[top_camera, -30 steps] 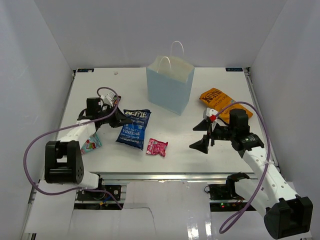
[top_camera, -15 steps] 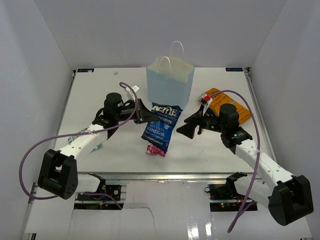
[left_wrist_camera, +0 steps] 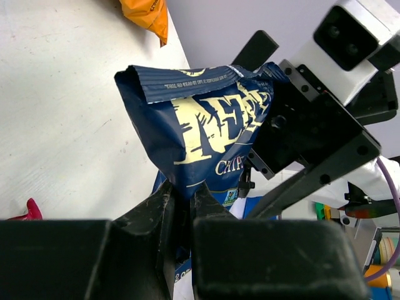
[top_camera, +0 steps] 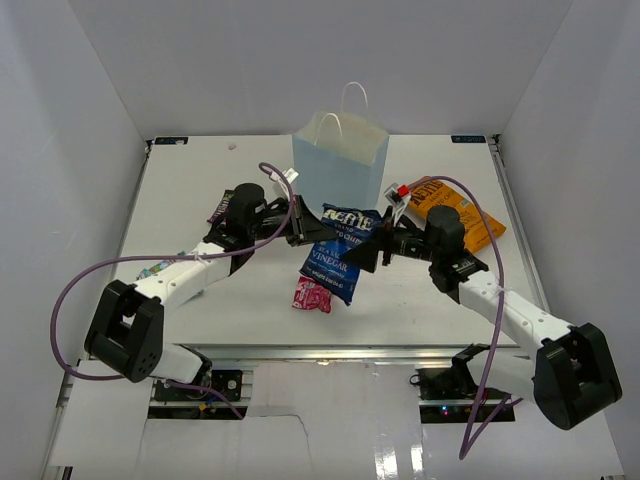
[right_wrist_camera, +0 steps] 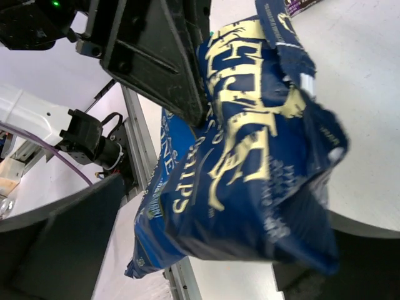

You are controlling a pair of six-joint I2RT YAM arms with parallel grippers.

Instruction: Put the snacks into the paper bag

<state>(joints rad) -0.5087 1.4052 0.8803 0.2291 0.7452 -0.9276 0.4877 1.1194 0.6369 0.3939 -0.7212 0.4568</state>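
My left gripper (top_camera: 300, 237) (left_wrist_camera: 181, 194) is shut on the upper left edge of the blue chip bag (top_camera: 338, 255) (left_wrist_camera: 200, 125) and holds it off the table, in front of the light blue paper bag (top_camera: 340, 170). My right gripper (top_camera: 368, 252) (right_wrist_camera: 200, 225) is open, with its fingers on either side of the blue bag's right edge. The orange chip bag (top_camera: 455, 205) (left_wrist_camera: 147, 12) lies right of the paper bag. Below the hanging bag, the small pink-red packet (top_camera: 310, 297) lies on the table. A dark purple candy bar (top_camera: 219, 207) rests behind the left arm.
White walls close in the table (top_camera: 200, 170) on the left, right and back. The paper bag stands upright at the back centre with its white handles (top_camera: 352, 100) up. Purple cables (top_camera: 75, 290) loop beside both arms.
The left gripper has lifted the blue chip bag off the table and carried it right, towards the middle. The right arm has swung left, bringing its open fingers around the bag.
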